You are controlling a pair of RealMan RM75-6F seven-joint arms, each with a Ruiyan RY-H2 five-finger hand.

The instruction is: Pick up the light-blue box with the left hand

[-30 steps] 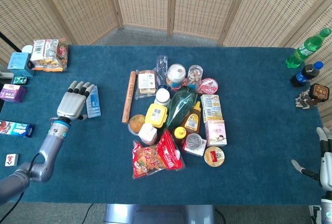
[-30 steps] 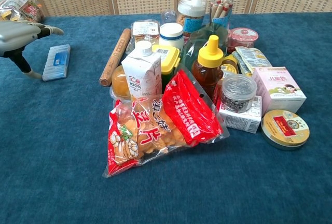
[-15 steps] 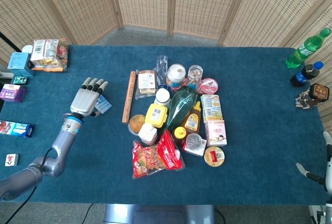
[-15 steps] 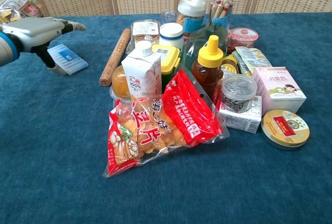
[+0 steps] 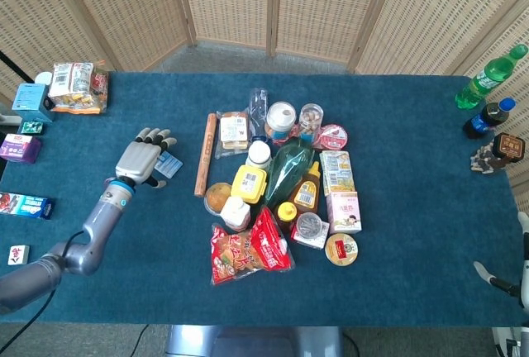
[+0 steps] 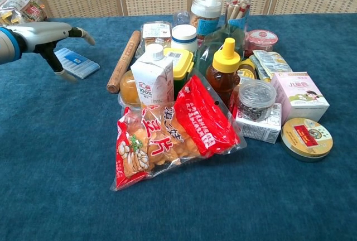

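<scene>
The light-blue box (image 5: 169,164) (image 6: 77,62) lies flat on the blue cloth, left of the wooden rolling pin (image 5: 204,154). My left hand (image 5: 141,157) (image 6: 46,33) hovers over the box's left part, palm down, fingers spread and curved over it. Its thumb (image 6: 57,69) reaches down to the cloth at the box's near left edge. Nothing is held. My right hand (image 5: 514,273) shows only partly at the lower right edge of the head view, thumb sticking out, nothing in it.
A dense pile of groceries (image 5: 281,192) fills the table's middle, with a milk carton (image 6: 152,75) and a red snack bag (image 6: 167,132) nearest. Small boxes (image 5: 25,146) and a snack pack (image 5: 77,86) line the left edge. Bottles (image 5: 488,84) stand far right.
My left hand moved right over the box, and the box turned and slid slightly right toward the rolling pin. The fingers now curl down more. The right hand slipped further out of view.
</scene>
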